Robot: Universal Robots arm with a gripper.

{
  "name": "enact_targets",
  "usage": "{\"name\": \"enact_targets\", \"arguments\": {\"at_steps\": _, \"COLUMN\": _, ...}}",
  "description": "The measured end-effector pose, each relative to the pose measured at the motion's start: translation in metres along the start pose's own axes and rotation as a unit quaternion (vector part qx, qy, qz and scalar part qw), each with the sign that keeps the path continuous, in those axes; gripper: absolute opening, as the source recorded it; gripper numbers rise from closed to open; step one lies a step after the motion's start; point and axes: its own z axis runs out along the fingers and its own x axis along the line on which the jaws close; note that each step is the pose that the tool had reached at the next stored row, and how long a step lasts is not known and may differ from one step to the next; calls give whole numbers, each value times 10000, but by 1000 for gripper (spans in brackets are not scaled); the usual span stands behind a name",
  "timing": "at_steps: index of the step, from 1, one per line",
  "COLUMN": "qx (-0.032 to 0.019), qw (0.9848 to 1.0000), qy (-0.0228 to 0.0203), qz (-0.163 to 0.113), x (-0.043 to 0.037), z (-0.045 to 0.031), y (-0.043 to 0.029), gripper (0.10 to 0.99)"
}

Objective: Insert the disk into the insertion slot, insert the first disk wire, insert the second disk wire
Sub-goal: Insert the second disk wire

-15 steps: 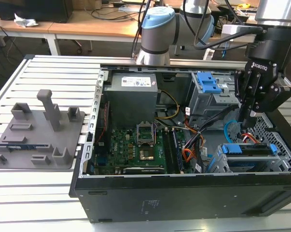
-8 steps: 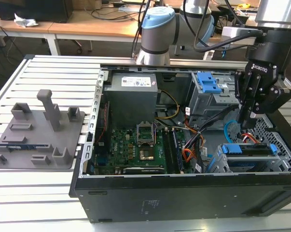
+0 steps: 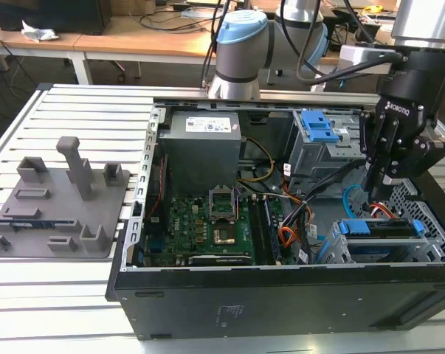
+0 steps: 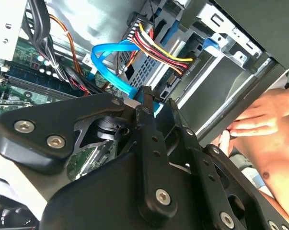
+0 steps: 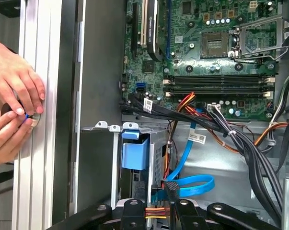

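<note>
In the case: one disk (image 3: 377, 228), two wires.

A ribbed aluminium table (image 3: 67, 295) fills the foreground. Behind it stand wooden desks (image 3: 133, 40) on white legs, strewn with dark cables (image 3: 170, 18), over a dark floor (image 3: 30, 70) in even light.

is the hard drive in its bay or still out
In. In the exterior view the hard drive in its blue frame sits inside the low grey bay, under the gripper.
</note>
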Motion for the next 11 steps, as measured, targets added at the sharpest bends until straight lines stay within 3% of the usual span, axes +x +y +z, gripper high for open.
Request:
{"name": "enact_targets", "arguments": {"at_steps": 2, "qx": 18, "qw": 9999, "qy": -128, "qz": 0, "x": -1, "z": 10, "y": 2, "gripper": 282}}
{"name": "enact_targets", "arguments": {"at_steps": 3, "qx": 21, "qw": 9998, "qy": -174, "qz": -1, "x": 0, "z": 20, "y": 2, "gripper": 216}}
{"name": "enact_targets", "arguments": {"at_steps": 4, "qx": 21, "qw": 9998, "qy": -185, "qz": 0, "x": 0, "z": 25, "y": 3, "gripper": 216}}
{"name": "enact_targets", "arguments": {"at_steps": 5, "qx": 22, "qw": 9998, "qy": -196, "qz": 0, "x": 1, "z": 29, "y": 3, "gripper": 161}}
{"name": "enact_targets", "arguments": {"at_steps": 8, "qx": 23, "qw": 9997, "qy": -232, "qz": -1, "x": 5, "z": 42, "y": 3, "gripper": 161}}
{"name": "enact_targets", "arguments": {"at_steps": 11, "qx": 23, "qw": 9997, "qy": -242, "qz": -1, "x": 6, "z": 44, "y": 3, "gripper": 161}}
